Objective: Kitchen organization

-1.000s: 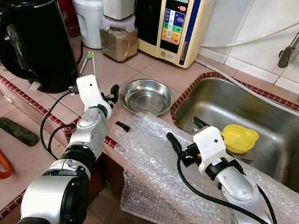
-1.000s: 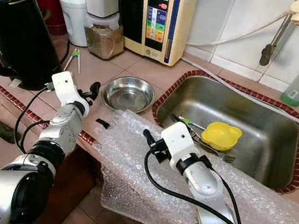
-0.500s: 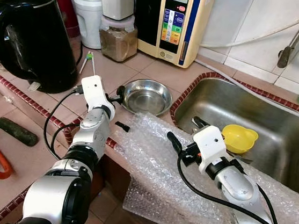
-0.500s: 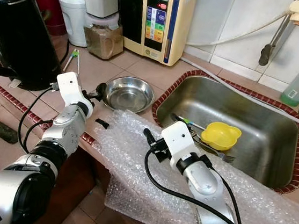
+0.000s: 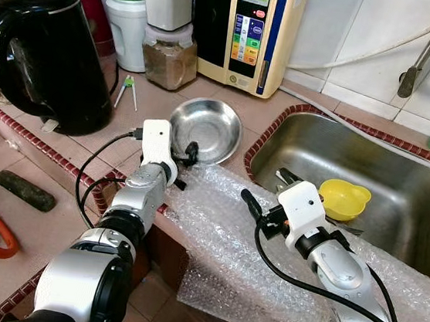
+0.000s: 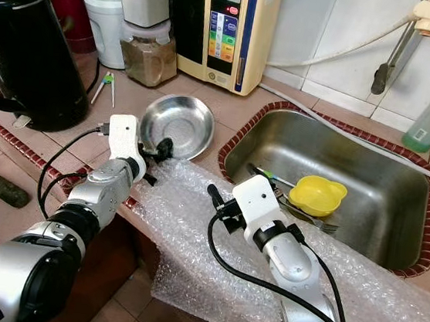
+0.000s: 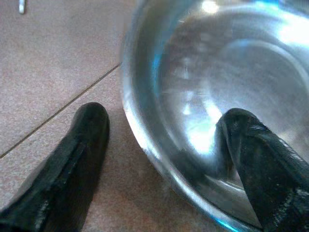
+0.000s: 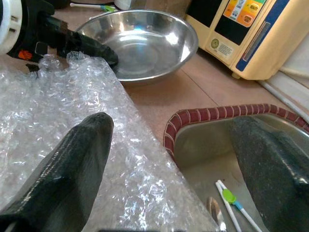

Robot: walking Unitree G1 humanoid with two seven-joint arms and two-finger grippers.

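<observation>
Our left jaws [image 5: 190, 152] straddle the near rim of the round stainless steel bowl [image 5: 207, 127], one finger inside, one outside, the inner one pressing on it so it tilts up off the tiled counter [image 5: 230, 100] just left of the steel sink [image 5: 397, 197]. We judge the step in hand is getting a grip on this bowl; next we must close the fingers on its rim. Our right jaws [image 5: 266, 192] hover spread over the clear bubble wrap sheet [image 5: 215, 231]. We count one steel bowl, one yellow plastic bowl [image 5: 344, 199] in the sink, one black electric kettle [image 5: 45, 48] far left.
</observation>
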